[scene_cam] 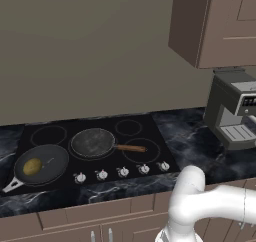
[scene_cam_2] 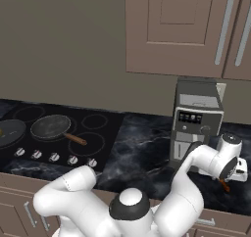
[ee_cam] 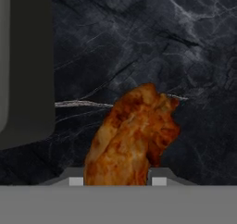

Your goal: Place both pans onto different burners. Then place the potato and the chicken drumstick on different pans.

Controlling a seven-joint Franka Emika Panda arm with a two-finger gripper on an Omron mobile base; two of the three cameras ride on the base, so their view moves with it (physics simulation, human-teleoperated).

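Observation:
My gripper [ee_cam: 118, 181] is shut on the chicken drumstick [ee_cam: 134, 135], a reddish-brown piece wedged between the two fingertips just above the dark marble counter. In the right base view the gripper [scene_cam_2: 230, 178] hangs low beside the coffee machine, with a bit of the drumstick [scene_cam_2: 224, 185] showing under it. On the cooktop, the black pan [scene_cam: 41, 164] sits on the front left burner and holds the potato [scene_cam: 32, 166]. The dark grey pan [scene_cam: 93, 142] with the wooden handle rests on a middle burner. Other burners [scene_cam: 128, 127] are bare.
A grey coffee machine [scene_cam_2: 197, 118] stands on the counter right next to the gripper; its side is the grey block at the left of the hand view. Brown wall cabinets [scene_cam_2: 171, 30] hang above. Knobs [scene_cam: 122, 172] line the cooktop's front edge.

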